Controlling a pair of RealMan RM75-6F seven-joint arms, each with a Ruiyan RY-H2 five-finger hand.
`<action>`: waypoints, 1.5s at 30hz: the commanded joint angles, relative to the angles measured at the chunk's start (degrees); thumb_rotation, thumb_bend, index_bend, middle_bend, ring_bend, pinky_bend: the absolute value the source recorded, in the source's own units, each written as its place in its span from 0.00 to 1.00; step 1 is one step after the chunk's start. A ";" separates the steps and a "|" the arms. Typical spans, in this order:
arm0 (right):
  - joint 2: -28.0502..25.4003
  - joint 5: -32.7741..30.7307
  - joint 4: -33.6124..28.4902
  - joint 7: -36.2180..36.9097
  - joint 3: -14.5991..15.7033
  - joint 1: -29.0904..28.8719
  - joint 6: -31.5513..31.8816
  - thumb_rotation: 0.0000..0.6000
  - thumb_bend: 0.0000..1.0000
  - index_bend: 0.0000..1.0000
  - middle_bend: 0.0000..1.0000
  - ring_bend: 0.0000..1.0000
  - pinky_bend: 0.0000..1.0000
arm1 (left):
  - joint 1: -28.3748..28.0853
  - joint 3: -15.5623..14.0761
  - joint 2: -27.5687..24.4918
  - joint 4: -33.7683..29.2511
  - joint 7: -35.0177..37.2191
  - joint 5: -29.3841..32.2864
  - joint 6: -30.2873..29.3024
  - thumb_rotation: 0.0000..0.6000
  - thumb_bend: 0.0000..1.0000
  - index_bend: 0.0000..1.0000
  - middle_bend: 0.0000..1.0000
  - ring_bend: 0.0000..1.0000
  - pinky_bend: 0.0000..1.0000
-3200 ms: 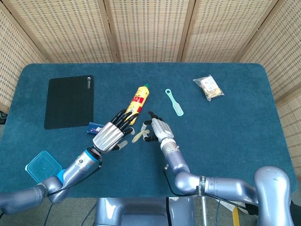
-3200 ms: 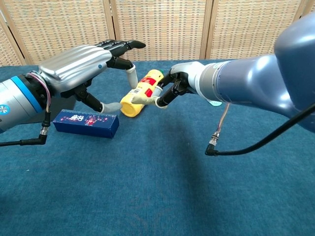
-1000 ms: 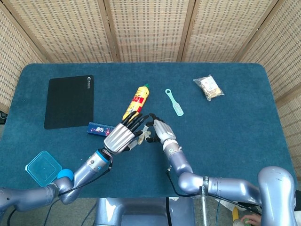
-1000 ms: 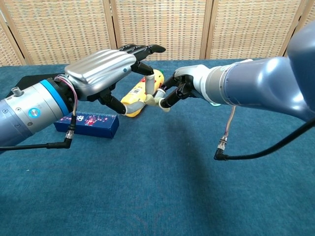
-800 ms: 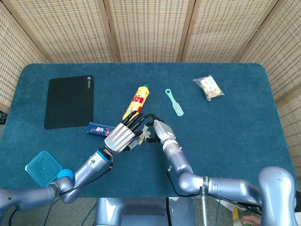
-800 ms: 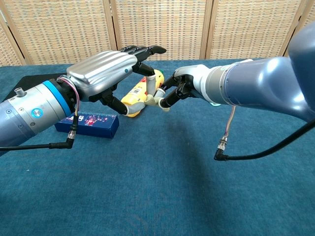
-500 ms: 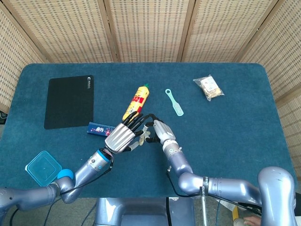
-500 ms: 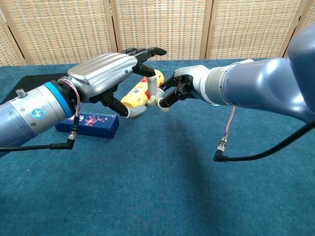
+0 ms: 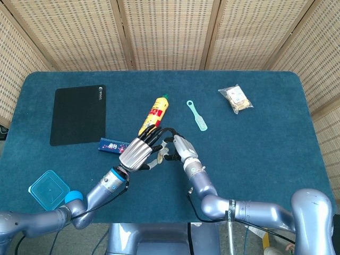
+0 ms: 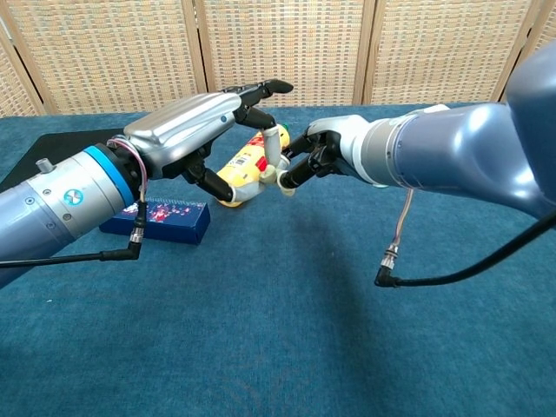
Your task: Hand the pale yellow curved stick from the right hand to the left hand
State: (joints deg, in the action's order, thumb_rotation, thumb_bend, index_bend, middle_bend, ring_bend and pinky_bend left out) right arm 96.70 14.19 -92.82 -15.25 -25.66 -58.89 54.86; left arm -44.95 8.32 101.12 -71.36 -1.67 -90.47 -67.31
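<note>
The pale yellow curved stick (image 9: pixel 160 158) hangs above the table between my two hands. My right hand (image 9: pixel 178 148) pinches its right end; in the chest view the pinch shows at the stick (image 10: pixel 271 176), just left of the right hand (image 10: pixel 323 149). My left hand (image 9: pixel 137 153) reaches in from the left with its fingers (image 10: pixel 261 89) stretched out over the stick's free end and its thumb below it. My left thumb and index finger close on the stick.
A yellow bottle (image 9: pixel 154 114) lies just behind the hands, and a small blue box (image 9: pixel 110 144) to their left. A black mat (image 9: pixel 78 113) lies far left, a blue lid (image 9: pixel 48 188) at the front left, and a teal brush (image 9: pixel 197 115) and snack bag (image 9: pixel 236 99) at the back right.
My left hand has moved right toward the right hand, and its fingers and thumb now bracket the stick's free end. The right hand has kept its pinch and barely moved.
</note>
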 commanded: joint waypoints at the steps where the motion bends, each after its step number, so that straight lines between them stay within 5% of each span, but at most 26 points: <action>1: 0.02 -0.01 -0.03 0.23 -0.02 0.08 -0.18 1.00 0.72 0.75 0.05 0.00 0.00 | -0.03 0.06 0.38 0.27 0.69 0.32 0.05 1.00 0.36 0.52 0.00 0.00 0.00; 10: -0.39 0.00 -0.55 0.60 -0.01 0.20 -0.53 1.00 0.72 0.75 0.05 0.00 0.00 | -0.25 0.23 1.04 0.91 1.90 1.05 0.43 1.00 0.37 0.54 0.00 0.00 0.00; 14: -0.68 -0.03 -0.89 0.70 0.04 0.27 -0.52 1.00 0.72 0.76 0.05 0.00 0.00 | -0.38 0.33 1.17 0.72 2.23 1.32 0.63 1.00 0.39 0.63 0.00 0.00 0.00; 28: -1.77 0.10 -2.06 1.36 0.20 0.59 -1.12 1.00 0.72 0.76 0.05 0.00 0.00 | -0.75 0.71 0.59 -0.06 2.47 2.25 1.46 1.00 0.70 0.70 0.00 0.00 0.00; 45: -2.57 3.24 -0.59 2.72 1.68 1.76 -1.59 1.00 0.72 0.76 0.05 0.00 0.00 | -0.07 0.77 0.83 1.35 6.49 3.35 1.01 1.00 0.71 0.83 0.00 0.00 0.00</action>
State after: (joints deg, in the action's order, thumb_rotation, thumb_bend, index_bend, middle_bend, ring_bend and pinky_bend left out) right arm 94.24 17.25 -93.57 -12.65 -24.12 -57.28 53.29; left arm -45.16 9.21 102.01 -70.16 4.44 -87.05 -66.12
